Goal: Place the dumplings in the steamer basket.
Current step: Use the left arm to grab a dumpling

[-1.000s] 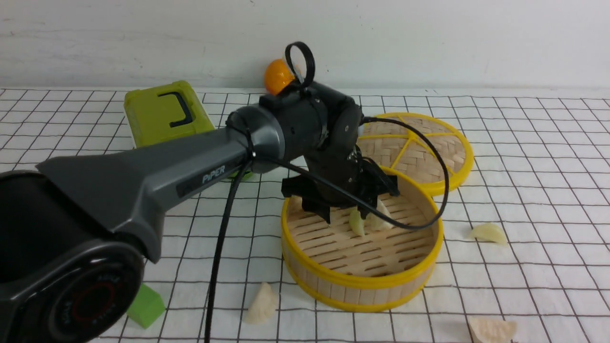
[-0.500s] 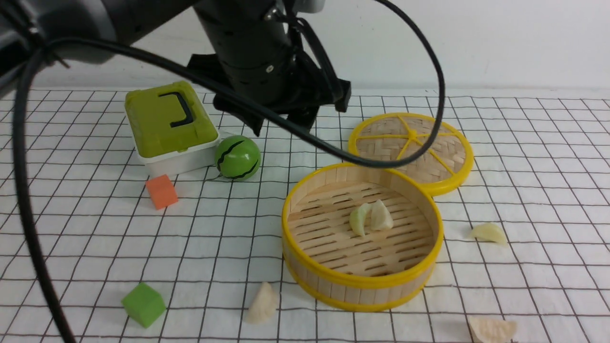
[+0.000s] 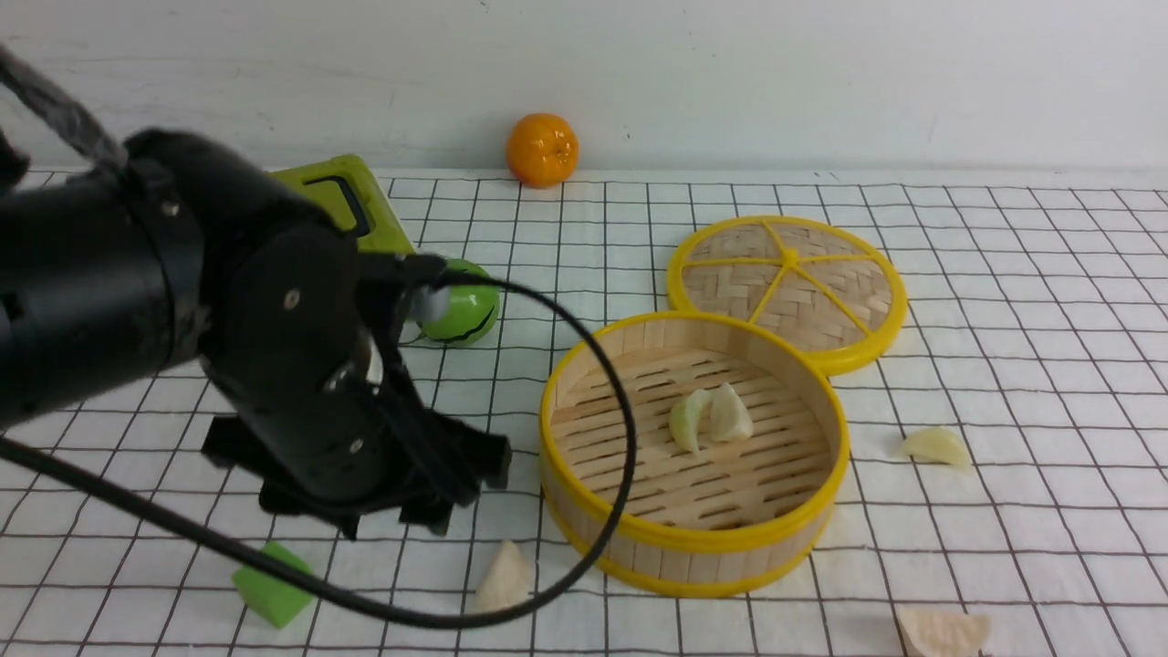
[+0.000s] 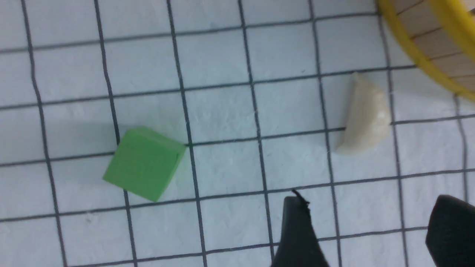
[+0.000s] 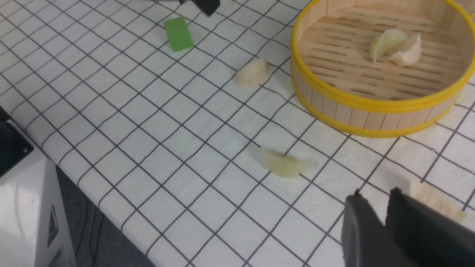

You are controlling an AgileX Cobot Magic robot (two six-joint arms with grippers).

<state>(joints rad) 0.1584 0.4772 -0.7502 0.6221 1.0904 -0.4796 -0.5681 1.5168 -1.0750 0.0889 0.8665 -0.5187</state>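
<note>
Bamboo steamer basket (image 3: 693,545) holds two dumplings (image 3: 730,415) — left fingers (image 4: 297,230), wide open and empty, have swung out to the next dumpling (image 4: 365,115) just ahead.

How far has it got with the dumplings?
Done: two dumplings lie in the steamer basket. In hand: nothing; the open left gripper hovers by the front dumpling. Left: that one, the right dumpling, the corner dumpling and a pale dumpling nearer the robot.
</note>
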